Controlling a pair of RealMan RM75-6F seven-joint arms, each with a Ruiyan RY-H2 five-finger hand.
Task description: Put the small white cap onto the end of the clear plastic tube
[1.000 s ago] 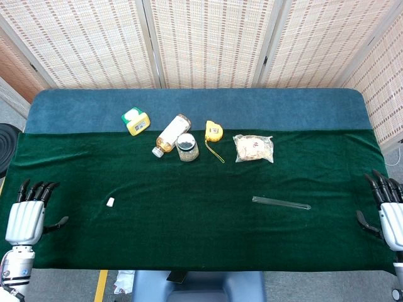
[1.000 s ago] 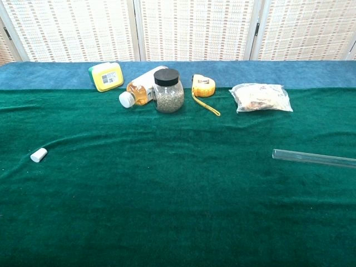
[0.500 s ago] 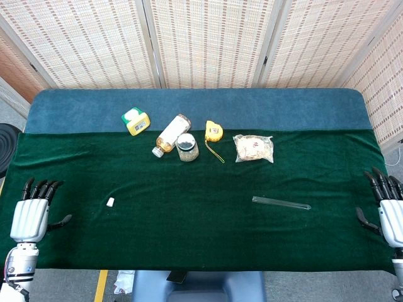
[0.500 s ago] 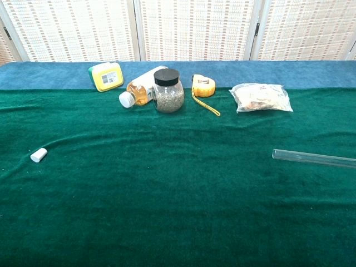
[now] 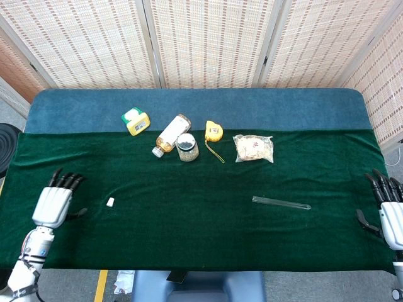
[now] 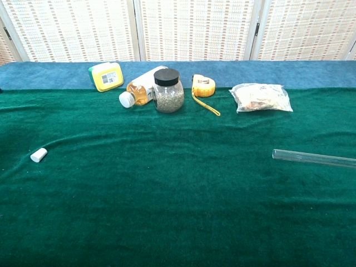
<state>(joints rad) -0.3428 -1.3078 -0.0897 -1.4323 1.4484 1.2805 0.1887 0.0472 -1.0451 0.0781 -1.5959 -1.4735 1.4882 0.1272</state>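
Jar [image 6: 168,92] holds grainy, possibly seed, contents beside a lying bottle [image 6: 140,90]. Cap [image 5: 110,202] and tube [image 5: 281,203] lie well apart. Left hand [image 5: 55,202] and right hand [image 5: 390,214]: fingers released, grasping nothing.

A: Where's the left hand [image 5: 53,204]?
B: Over the green cloth [image 5: 201,233] near the table's left edge, fingers apart, holding nothing. The small white cap [image 5: 110,202] lies just to its right.
A: And the clear tube [image 5: 281,202]?
B: Flat on the cloth, well apart from the cap. The right hand [image 5: 390,214] sits at the far right edge, empty.

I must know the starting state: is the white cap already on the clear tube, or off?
Off. The small white cap lies alone on the green cloth, far left of the clear plastic tube, whose ends show no cap.
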